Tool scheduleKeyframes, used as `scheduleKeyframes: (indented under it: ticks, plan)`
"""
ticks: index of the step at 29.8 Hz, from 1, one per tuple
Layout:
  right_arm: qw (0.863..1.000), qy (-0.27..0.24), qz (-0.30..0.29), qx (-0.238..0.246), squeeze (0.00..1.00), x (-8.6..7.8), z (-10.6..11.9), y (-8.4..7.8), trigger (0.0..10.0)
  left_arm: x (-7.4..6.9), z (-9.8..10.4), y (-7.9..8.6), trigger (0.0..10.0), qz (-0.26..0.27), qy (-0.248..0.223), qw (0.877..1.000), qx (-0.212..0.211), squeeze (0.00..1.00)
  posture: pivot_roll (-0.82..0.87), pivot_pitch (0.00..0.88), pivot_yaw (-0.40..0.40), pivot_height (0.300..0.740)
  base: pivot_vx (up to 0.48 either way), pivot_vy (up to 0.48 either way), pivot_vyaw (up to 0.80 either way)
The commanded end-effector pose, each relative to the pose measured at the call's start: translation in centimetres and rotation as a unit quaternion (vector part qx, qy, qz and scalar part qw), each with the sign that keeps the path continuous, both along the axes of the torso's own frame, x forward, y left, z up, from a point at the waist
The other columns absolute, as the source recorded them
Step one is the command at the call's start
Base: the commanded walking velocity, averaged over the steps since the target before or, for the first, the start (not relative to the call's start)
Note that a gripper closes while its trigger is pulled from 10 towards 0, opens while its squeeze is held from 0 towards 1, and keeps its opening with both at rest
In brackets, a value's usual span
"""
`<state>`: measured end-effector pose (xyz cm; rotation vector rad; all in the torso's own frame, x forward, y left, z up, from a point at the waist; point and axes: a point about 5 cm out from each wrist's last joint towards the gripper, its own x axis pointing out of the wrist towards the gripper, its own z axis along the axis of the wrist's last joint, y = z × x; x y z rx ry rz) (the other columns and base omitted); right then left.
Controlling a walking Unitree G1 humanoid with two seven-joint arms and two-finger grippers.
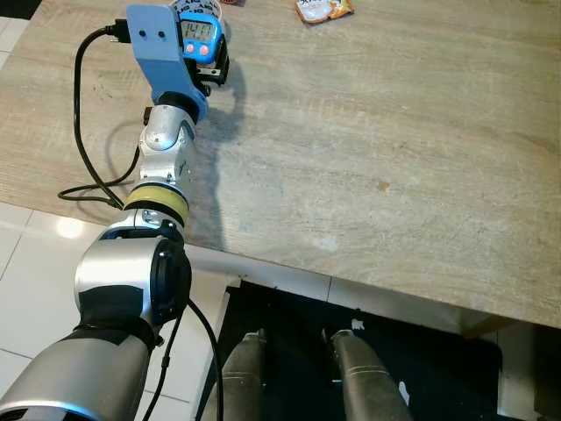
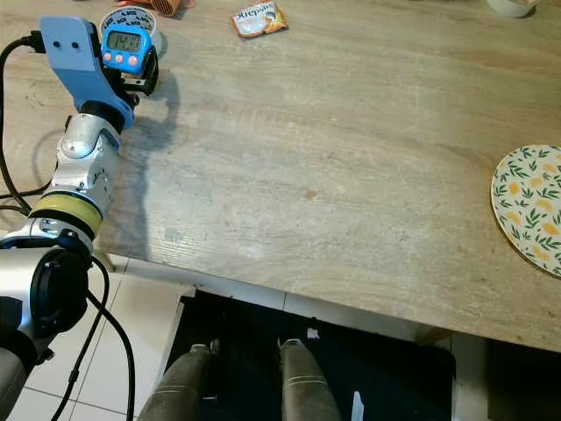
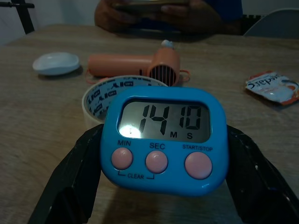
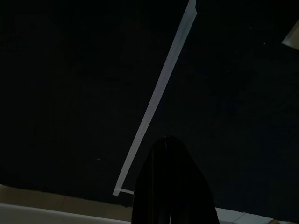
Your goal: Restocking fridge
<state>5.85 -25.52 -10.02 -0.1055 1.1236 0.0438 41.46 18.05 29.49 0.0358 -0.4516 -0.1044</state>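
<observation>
Held square between the left gripper [image 3: 159, 186] fingers [image 3: 70, 186]: blue timer [image 3: 163, 140], face toward the wrist, reading 14:10, long axis crosswise to the fingers. Raised over the far left of the wooden table [image 1: 368, 158], just short of a tape roll [image 3: 107, 91]; beyond that, an orange hair dryer [image 3: 140, 65], and a snack packet [image 2: 259, 19] off to the right. Nearer arm by far, judging from position. Right gripper [image 4: 170, 186] hanging low over dark floor, fingers pressed together, empty. No fridge visible.

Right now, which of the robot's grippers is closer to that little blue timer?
The left. The left gripper holds the blue timer between its fingers, above the wooden table. The right gripper hangs idle down by the dark floor, away from the timer.
</observation>
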Motion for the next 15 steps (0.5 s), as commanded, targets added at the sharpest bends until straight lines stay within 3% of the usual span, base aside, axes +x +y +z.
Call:
scheduleKeyframes:
  ticks: [1, 15]
  plan:
    - [1.0, 0.028, 0.0, 0.0, 0.0, -2.5, -0.1, -0.5, 10.0, -0.1, -0.3, 0.8, 9.1, 0.011, 0.003, 1.0, 0.009, 0.0, -0.21, 0.539, -0.013, 0.74, 0.0, 0.0, 0.0]
    - [1.0, 0.019, 0.001, -0.007, 0.0, -3.1, 0.4, -1.6, 10.0, -0.1, 2.0, 1.3, 9.1, 0.033, -0.02, 0.999, 0.019, 0.0, -0.23, 0.567, -0.013, 0.74, 0.0, 0.0, 0.0]
